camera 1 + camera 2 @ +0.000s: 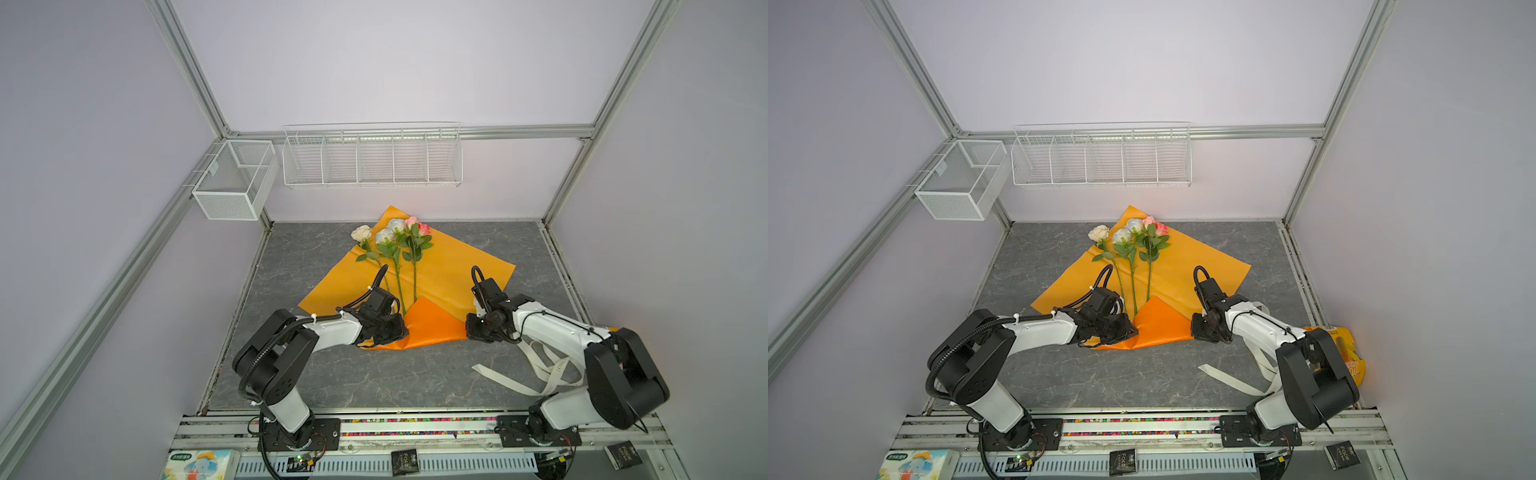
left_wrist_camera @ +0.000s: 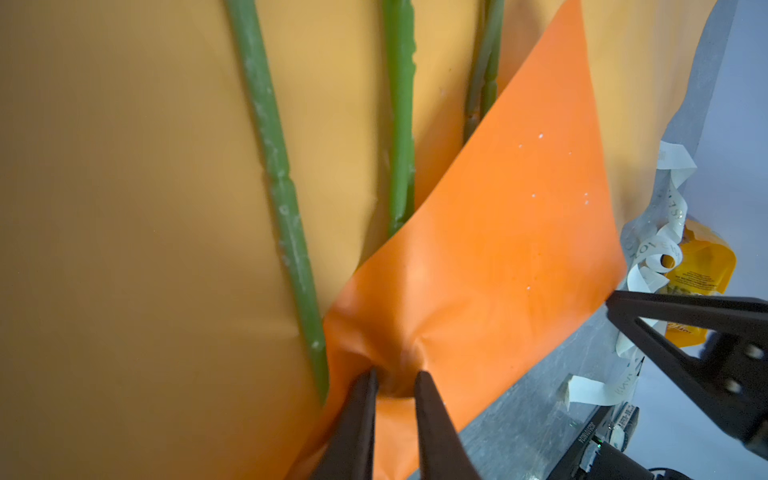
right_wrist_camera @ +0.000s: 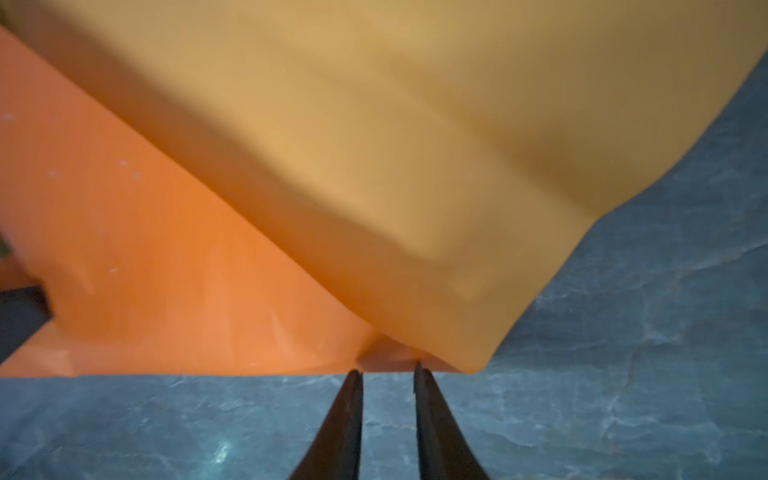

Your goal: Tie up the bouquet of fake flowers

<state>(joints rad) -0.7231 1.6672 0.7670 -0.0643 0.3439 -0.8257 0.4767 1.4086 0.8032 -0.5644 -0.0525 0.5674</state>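
Observation:
The bouquet of fake flowers (image 1: 399, 249) (image 1: 1133, 249) lies loose on the orange wrapping sheet (image 1: 457, 266) (image 1: 1196, 266), blooms toward the back wall. Its green stems (image 2: 286, 208) run under a folded-up front flap (image 1: 432, 324) (image 2: 498, 228). My left gripper (image 1: 399, 332) (image 1: 1129, 332) (image 2: 395, 376) is shut on the flap's left end, and the paper puckers between its tips. At the flap's right corner (image 3: 386, 359) my right gripper (image 1: 468, 330) (image 1: 1194, 330) (image 3: 386, 370) has its jaws narrowly parted. Its tips sit at the paper's edge, with table showing between them.
A cream lettered ribbon (image 1: 507, 382) (image 1: 1229, 380) (image 2: 648, 249) lies loose on the grey table beneath the right arm. A yellow pouch (image 1: 1350, 353) (image 2: 702, 266) sits at the right edge. Wire baskets (image 1: 237, 183) (image 1: 374, 158) hang on the back frame.

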